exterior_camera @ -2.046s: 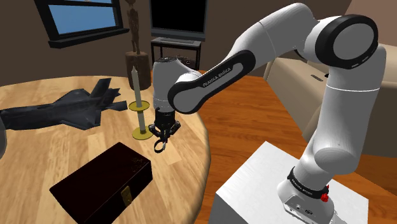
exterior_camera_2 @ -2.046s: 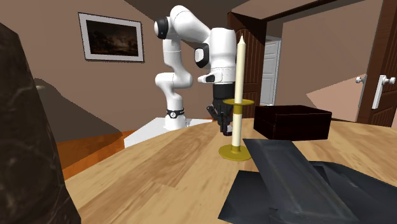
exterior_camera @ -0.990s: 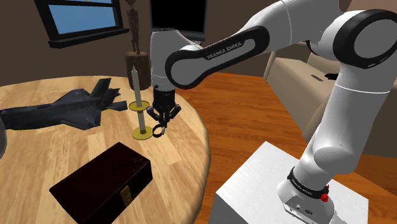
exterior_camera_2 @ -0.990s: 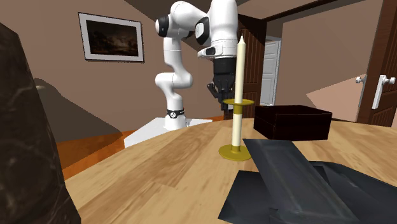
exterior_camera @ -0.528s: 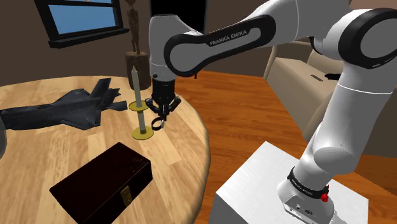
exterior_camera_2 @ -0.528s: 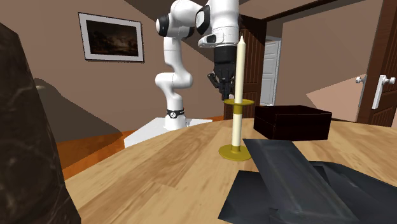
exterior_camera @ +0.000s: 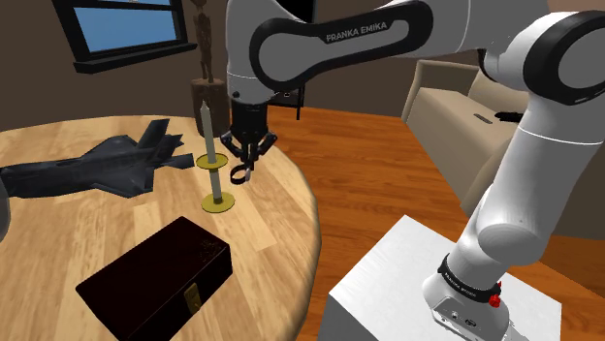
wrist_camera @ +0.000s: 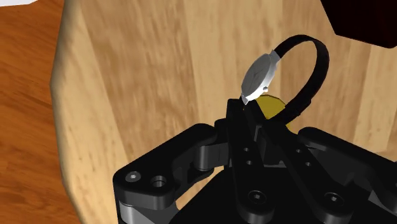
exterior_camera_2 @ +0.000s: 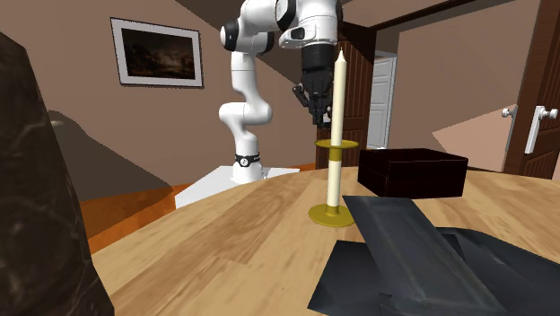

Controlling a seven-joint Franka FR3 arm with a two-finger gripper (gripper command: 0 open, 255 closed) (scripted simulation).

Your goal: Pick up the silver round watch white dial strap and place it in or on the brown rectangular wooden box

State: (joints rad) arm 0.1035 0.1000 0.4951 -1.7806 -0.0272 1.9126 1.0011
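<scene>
"Lettering anywhere?"
"FRANKA EMIKA, on the white arm (exterior_camera: 364, 32)."
"And the watch (wrist_camera: 259, 77)?"
"Silver-cased, black strap, clamped in the tool (wrist_camera: 251, 116), hanging above the tabletop (exterior_camera: 276, 218) beside the candle (exterior_camera: 206, 128), well apart from the dark wooden box (exterior_camera: 155, 276)."

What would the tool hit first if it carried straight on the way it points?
Probably the wooden table, close beside the candlestick's yellow base; the held watch would touch first. Depth unclear.

Silver-cased, black-strapped watch (wrist_camera: 259, 75); black end effector (wrist_camera: 249, 114); pale wood-grained table (wrist_camera: 146, 76); dark brown box (exterior_camera: 155, 278); cream candle (exterior_camera: 206, 129) on gold holder (exterior_camera: 217, 201); dark grey jet (exterior_camera: 97, 167).
</scene>
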